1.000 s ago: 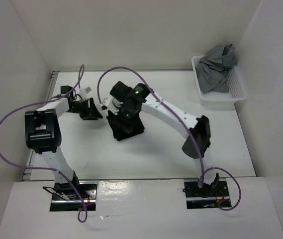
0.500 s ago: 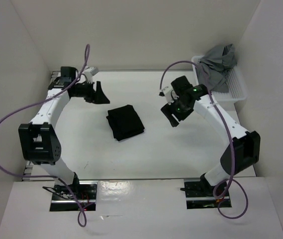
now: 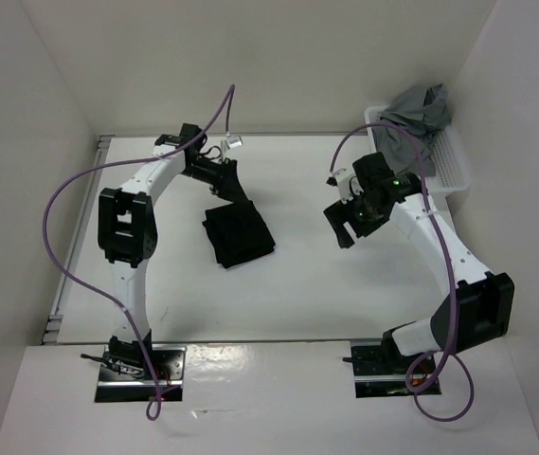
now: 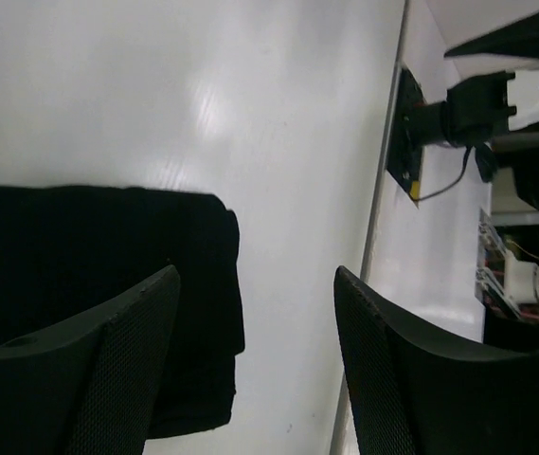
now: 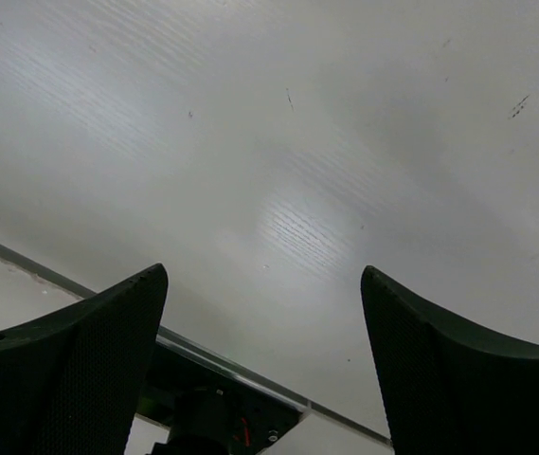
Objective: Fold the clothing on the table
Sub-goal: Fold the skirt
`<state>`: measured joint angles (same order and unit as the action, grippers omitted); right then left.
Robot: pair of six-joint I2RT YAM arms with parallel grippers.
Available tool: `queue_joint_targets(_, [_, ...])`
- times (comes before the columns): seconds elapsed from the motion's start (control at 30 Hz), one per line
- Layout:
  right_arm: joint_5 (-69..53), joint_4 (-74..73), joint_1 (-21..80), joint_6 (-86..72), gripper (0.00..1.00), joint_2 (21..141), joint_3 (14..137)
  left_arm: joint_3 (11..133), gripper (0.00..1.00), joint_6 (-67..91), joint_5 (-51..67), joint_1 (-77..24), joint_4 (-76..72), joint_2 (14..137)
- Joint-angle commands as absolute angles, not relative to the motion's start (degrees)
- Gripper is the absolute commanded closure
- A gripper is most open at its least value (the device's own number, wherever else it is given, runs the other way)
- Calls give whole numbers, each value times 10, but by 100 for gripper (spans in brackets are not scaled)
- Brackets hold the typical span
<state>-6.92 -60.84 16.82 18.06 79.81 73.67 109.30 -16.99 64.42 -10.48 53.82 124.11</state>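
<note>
You have the clothing [image 3: 238, 235] lying as a compact black rectangle near the middle of the table [image 3: 297, 294]. Your left gripper [image 4: 255, 284] is at its far edge, jaws wide, holding nothing. Your right gripper [image 5: 261, 280] hangs well apart to the right over bare table, jaws wide too.

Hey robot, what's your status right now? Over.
Left end effector open, above clothing edge. Right end effector open, aside. Clothing folded on table. Grey garment in basket, clear.
</note>
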Motion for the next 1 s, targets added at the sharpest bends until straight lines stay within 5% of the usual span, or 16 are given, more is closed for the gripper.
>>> queue_joint_targets(0.0, [-76,-592,157,174,13,784,735,1100,27,-273,698,-101,634,1262])
queue_joint_targets(0.5, [-105,-580,136,174,13,784,711,973,30,-332,679,-26,627,1375])
queue_joint_targets(0.97, [-110,-553,136,158,13,741,687,877,31,-256,573,-27,531,1336])
